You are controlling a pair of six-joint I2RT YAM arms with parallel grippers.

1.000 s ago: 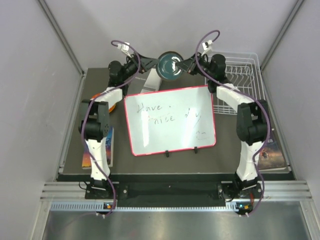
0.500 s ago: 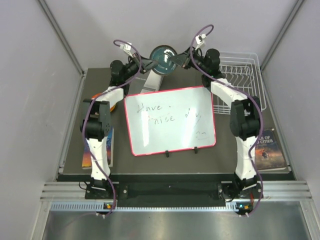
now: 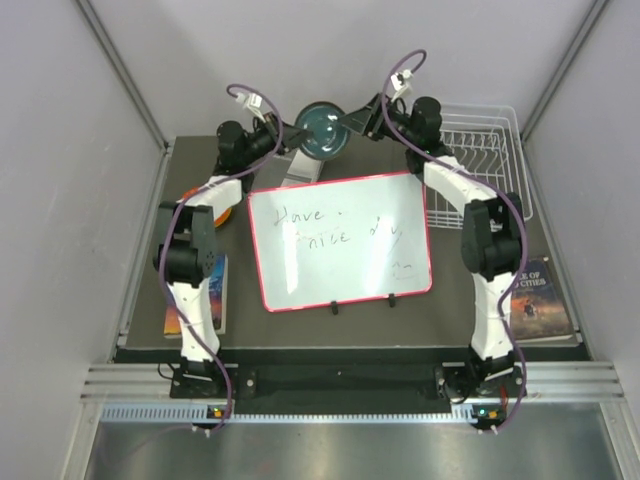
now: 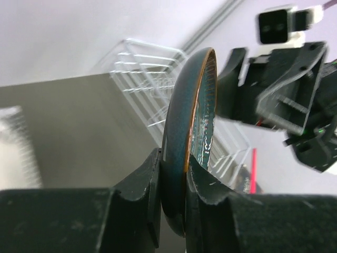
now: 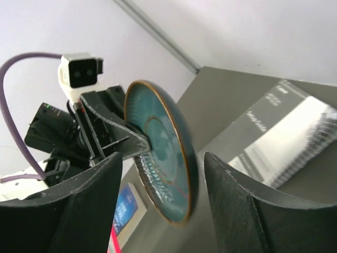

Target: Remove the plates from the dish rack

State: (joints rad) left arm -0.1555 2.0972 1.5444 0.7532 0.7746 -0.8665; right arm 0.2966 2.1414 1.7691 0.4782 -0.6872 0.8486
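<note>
A dark teal plate (image 3: 321, 129) hangs on edge above the back of the table, between the two arms. My left gripper (image 3: 302, 136) is shut on its rim; in the left wrist view the plate (image 4: 185, 105) is pinched between both pads of that gripper (image 4: 174, 182). My right gripper (image 3: 352, 121) stands open at the plate's other side. The right wrist view has its fingers spread to either side of the plate (image 5: 160, 150), apart from it. The white wire dish rack (image 3: 484, 150) stands at the back right, and no plates show in it. An orange plate (image 3: 192, 194) peeks out under the left arm.
A pink-framed whiteboard (image 3: 340, 240) with writing fills the table's middle. A book (image 3: 203, 296) lies at the front left and another book (image 3: 541, 300) at the front right. A spiral-bound book (image 5: 287, 132) lies on the table below the plate.
My left gripper closed on the teal plate's rim, then my right gripper opened and let go of it. The plate has shifted slightly left.
</note>
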